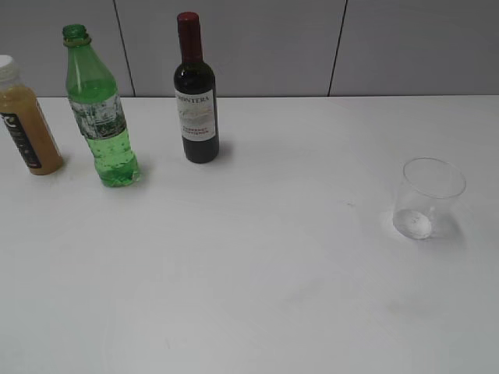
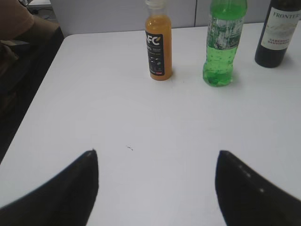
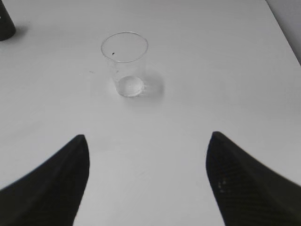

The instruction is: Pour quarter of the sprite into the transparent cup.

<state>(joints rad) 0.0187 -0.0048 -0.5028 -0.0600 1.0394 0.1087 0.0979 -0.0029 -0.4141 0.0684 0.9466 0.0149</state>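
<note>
The sprite [image 1: 101,117], a green bottle with a whitish label and no cap, stands upright at the back left of the white table; it also shows in the left wrist view [image 2: 222,44]. The transparent cup [image 1: 427,199] stands upright and empty at the right; it also shows in the right wrist view [image 3: 125,63]. My left gripper [image 2: 156,153] is open and empty, well short of the sprite. My right gripper [image 3: 148,136] is open and empty, a little short of the cup. Neither gripper shows in the exterior view.
A tan juice bottle [image 1: 27,125] with a white cap stands left of the sprite, seen too in the left wrist view [image 2: 158,44]. A dark wine bottle [image 1: 195,97] with a red cap stands right of it. The table's left edge [image 2: 33,108] drops off.
</note>
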